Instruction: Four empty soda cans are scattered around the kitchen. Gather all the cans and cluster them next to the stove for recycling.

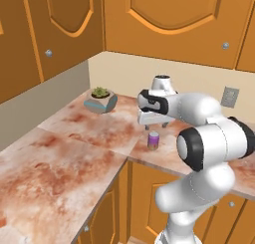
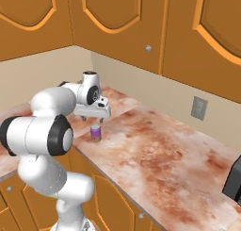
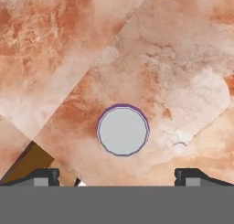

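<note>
Gripper (image 1: 155, 123) hovers right above the purple can (image 1: 154, 140), jaws spread wide, nothing between them. The can stands upright on the counter (image 1: 74, 158) close to the front edge, just by the inside corner where the two runs meet. In the hand view the silvery top (image 3: 122, 130) is a clean circle, a touch right of the midline and above the two fingertips (image 3: 43, 176) at the bottom corners, so the can lies toward twelve o'clock from the jaws, not yet between them.

The step in hand, by my reading, is the descent to grasp. To do it well: nudge the hand toward twelve in its own view until the disc sits on the line between the tips, and trim it slightly toward three to centre it. Then drop straight down, wrist vertical, so neither finger clips the rim and tips the can. Close around mid-body, not at the lid. An empty can is probably light and could skid, so squeeze evenly.

From the left base view, a plant pot (image 1: 100, 99) sits at ten o'clock from the can, well apart, no obstacle. The counter edge is near; a sideways knock could send the can off.
</note>
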{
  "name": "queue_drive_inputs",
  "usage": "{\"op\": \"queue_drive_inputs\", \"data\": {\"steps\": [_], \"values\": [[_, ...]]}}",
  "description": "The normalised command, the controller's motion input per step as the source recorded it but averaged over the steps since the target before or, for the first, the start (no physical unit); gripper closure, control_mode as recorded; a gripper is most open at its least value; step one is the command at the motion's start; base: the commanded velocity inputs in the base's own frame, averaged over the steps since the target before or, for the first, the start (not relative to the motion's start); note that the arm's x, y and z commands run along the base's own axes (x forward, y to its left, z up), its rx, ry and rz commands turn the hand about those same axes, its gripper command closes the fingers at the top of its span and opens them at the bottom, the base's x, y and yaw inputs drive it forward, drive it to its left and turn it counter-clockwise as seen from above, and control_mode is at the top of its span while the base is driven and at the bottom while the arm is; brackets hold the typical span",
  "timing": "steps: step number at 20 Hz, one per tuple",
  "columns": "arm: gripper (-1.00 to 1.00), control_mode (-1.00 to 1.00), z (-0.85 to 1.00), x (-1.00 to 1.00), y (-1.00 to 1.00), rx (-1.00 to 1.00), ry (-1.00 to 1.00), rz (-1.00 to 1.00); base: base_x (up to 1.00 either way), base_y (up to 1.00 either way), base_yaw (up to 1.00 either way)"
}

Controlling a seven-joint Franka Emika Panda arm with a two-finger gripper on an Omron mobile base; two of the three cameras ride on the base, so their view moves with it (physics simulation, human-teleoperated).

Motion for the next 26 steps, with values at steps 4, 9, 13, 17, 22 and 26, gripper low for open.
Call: {"op": "queue_drive_inputs", "data": {"steps": [4, 9, 13, 17, 22, 26], "values": [[-1.0, -1.0, -0.22, 0.16, 0.0, 0.0, 0.0, 0.0, 0.0, 0.0, 0.0], [-1.0, -1.0, -0.23, 0.12, 0.0, 0.0, 0.0, 0.0, 0.0, 0.0, 0.0], [-1.0, -1.0, -0.18, 0.0, -0.02, 0.0, 0.02, 0.0, 0.0, 0.0, 0.0], [-1.0, -1.0, -0.2, 0.0, -0.03, 0.0, 0.01, 0.0, 0.0, 0.0, 0.0], [-1.0, -1.0, -0.18, 0.0, -0.04, 0.0, 0.02, 0.0, 0.0, 0.0, 0.0], [-1.0, -1.0, -0.14, 0.0, 0.0, 0.0, 0.02, 0.0, 0.0, 0.0, 0.0]]}}
